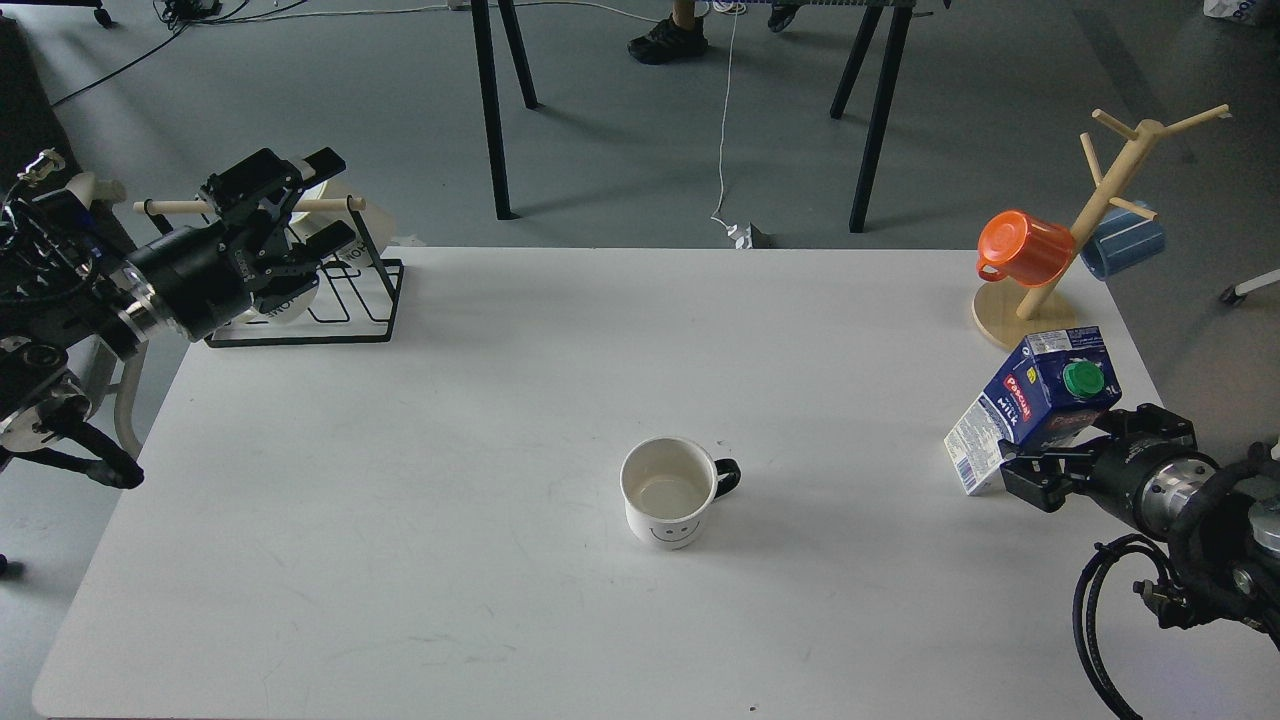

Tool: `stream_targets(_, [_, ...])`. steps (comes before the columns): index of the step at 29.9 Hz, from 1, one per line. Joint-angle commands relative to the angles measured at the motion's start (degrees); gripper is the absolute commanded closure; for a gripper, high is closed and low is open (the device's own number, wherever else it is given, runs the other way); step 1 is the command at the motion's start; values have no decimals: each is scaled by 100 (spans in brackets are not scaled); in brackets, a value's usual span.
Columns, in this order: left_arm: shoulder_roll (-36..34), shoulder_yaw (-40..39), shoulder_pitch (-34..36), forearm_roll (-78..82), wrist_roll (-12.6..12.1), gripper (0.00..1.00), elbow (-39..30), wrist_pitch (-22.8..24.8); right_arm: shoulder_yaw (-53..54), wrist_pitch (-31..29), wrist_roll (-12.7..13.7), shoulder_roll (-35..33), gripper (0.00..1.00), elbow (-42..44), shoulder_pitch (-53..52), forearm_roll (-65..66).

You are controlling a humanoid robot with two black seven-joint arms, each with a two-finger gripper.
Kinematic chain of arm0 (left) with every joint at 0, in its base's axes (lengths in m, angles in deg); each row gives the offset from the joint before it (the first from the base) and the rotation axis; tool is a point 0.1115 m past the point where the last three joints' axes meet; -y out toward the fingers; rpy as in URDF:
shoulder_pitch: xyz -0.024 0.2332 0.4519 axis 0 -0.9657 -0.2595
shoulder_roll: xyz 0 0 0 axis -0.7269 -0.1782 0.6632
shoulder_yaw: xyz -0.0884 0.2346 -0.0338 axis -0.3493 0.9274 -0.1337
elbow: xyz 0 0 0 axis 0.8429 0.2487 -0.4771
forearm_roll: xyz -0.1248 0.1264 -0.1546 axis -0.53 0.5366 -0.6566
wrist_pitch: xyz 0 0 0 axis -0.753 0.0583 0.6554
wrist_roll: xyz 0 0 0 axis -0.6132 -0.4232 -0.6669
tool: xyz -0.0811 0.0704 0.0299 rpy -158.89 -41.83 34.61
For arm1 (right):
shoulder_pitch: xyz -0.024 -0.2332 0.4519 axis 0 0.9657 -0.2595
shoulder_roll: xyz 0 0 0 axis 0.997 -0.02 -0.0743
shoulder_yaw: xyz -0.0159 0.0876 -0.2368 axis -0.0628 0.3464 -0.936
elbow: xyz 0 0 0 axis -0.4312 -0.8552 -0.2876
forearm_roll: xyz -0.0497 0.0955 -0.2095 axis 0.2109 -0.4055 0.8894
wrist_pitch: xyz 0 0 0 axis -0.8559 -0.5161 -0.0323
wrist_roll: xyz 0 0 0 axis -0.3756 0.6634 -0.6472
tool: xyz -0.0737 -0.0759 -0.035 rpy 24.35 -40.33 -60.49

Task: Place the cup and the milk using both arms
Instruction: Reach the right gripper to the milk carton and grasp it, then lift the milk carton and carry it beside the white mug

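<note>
The cup (669, 491), a white mug with a black handle and a smiley face, stands upright near the middle of the white table (420, 450), handle to the right. The milk (1035, 405), a blue and white carton with a green cap, stands near the table's right edge. My right gripper (1075, 450) is open, with one finger on each side of the carton's lower part, close to it or touching. My left gripper (322, 198) is open and empty, far left, held over a black wire rack, far from the cup.
The black wire rack (345, 300) with white "HOME" mugs stands at the back left corner. A wooden mug tree (1095, 210) with an orange mug (1025, 248) and a blue mug (1125, 240) stands at the back right, just behind the milk.
</note>
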Motion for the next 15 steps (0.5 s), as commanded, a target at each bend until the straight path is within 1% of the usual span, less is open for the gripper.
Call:
stream_targets(1, [9,1,-7,0,0,1,41,0,-8,-79,-20,1,25,2,11,9])
stream_targets(3, [9,1,-15,0,0,1,49,0,-8,-97,-20,1,35,2,20,9])
stream_targets(4, [9,1,-24,0,0,1,50,0,-8,-97,-20,1,39,2,20,9])
stream_targets(6, [9,1,-24,0,0,1,50,0,-8,-97,-20,1,40,2,20,9])
stream_targets(8, [9,1,-24,0,0,1,50,0,-8,-105,-20,1,43,2,28,18])
stream_targets(15, [9,1,-33,0,0,1,58,0,-26,-211,-20,1,46,10,29,18])
